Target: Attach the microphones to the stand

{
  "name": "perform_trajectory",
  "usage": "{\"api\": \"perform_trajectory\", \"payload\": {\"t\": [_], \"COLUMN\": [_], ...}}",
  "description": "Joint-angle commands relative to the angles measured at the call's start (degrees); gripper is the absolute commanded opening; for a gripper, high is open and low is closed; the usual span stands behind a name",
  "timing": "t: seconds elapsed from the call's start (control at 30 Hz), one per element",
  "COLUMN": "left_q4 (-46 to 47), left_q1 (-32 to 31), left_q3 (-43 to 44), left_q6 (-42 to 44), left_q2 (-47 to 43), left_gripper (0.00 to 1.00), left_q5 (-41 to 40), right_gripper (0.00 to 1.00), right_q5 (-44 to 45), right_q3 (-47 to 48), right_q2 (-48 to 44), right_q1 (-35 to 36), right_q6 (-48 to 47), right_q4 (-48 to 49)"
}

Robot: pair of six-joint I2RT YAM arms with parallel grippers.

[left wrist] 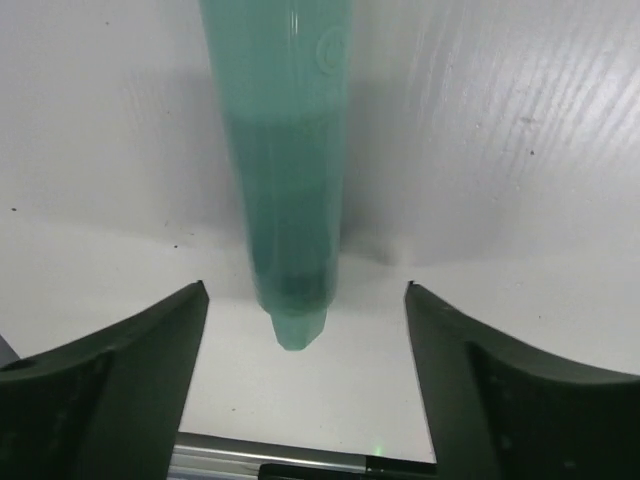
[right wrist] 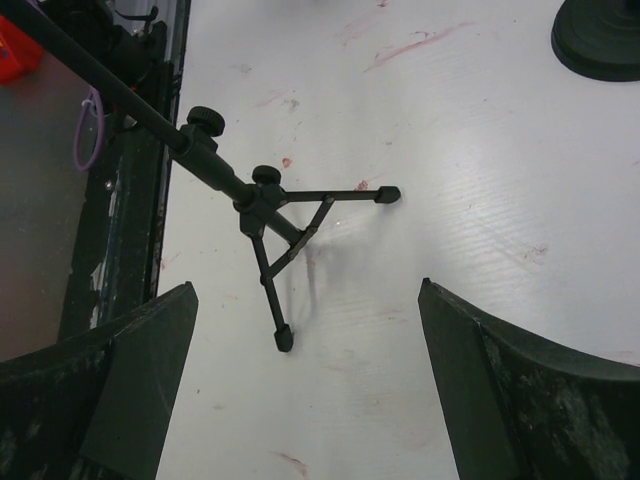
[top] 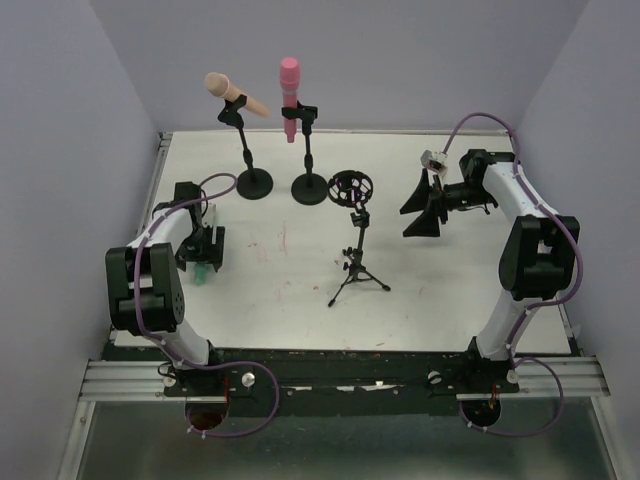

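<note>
The mint green microphone (left wrist: 285, 180) lies flat on the white table, its handle end pointing toward my left gripper (left wrist: 305, 330), which is open just above it with a finger on each side. In the top view it shows under that gripper (top: 203, 272). The peach-tan microphone (top: 232, 93) sits tilted in a round-base stand (top: 253, 182). The pink microphone (top: 290, 92) stands upright in the second round-base stand (top: 310, 188). A tripod stand (top: 357, 262) with an empty ring mount (top: 351, 187) is at mid-table. My right gripper (top: 425, 210) is open and empty, right of the tripod (right wrist: 265, 225).
The table's left edge rail (top: 150, 200) runs close beside the left arm. The black front frame (right wrist: 130, 150) shows past the tripod in the right wrist view. Red smudges (top: 283, 238) mark the table top.
</note>
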Motion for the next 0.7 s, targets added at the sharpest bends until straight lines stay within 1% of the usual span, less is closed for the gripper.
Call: {"api": "perform_trajectory", "payload": {"t": [0.0, 0.07, 0.1, 0.2, 0.3, 0.33, 0.37, 0.4, 0.47, 0.5, 0.6, 0.67], "left_q4": [3.3, 4.7, 5.5, 6.9, 6.3, 5.7, 5.0, 4.2, 3.1, 2.4, 0.4, -2.1], "left_q1": [0.0, 0.6, 0.9, 1.3, 1.4, 1.3, 1.4, 1.4, 1.4, 1.5, 1.5, 1.4], "left_q3": [-0.6, 0.9, 1.9, 4.7, 8.2, 9.4, 10.8, 11.7, 12.7, 13.4, 14.6, 15.6], "left_q6": [2.1, 2.6, 2.8, 3.4, 2.9, 2.6, 2.0, 1.3, 0.7, 0.7, 0.6, 0.5], "left_q2": [-5.2, -4.6, -3.7, 0.4, 4.8, 6.1, 7.0, 7.8, 9.1, 9.5, 10.4, 11.3], "left_gripper": [0.96, 0.97, 0.97, 0.95, 0.87, 0.83, 0.74, 0.72, 0.72, 0.69, 0.69, 0.66], "left_q5": [3.9, 4.6, 6.2, 7.5, 6.4, 5.4, 5.0, 1.3, -1.5, -1.6, -1.7, -1.8], "right_gripper": [1.0, 1.0, 1.0, 1.0, 1.0, 1.0, 1.0, 1.0, 1.0, 1.0, 1.0, 1.0], "right_q5": [-2.6, -2.9, -2.9, -3.1, -2.8, -2.6, -2.3, -2.1, -1.8, -1.7, -1.3, -0.8], "right_q3": [-1.9, -2.3, -2.7, -3.2, -3.5, -3.5, -3.6, -3.7, -4.2, -4.5, -5.0, -5.1], "right_q2": [-1.4, -1.8, -2.0, -2.8, -3.5, -3.9, -4.4, -5.2, -6.4, -7.1, -8.7, -9.8], "right_q1": [0.1, 0.1, 0.1, 0.1, 0.1, 0.1, 0.1, 0.1, 0.1, 0.1, 0.1, 0.1], "right_q6": [-1.6, -0.9, -0.6, 0.6, 2.1, 2.8, 3.9, 5.5, 8.6, 10.3, 14.2, 15.8], "right_q4": [-1.8, -1.6, -1.5, -1.2, -1.1, -0.8, -0.2, 1.0, 3.4, 4.6, 7.6, 8.8]}}
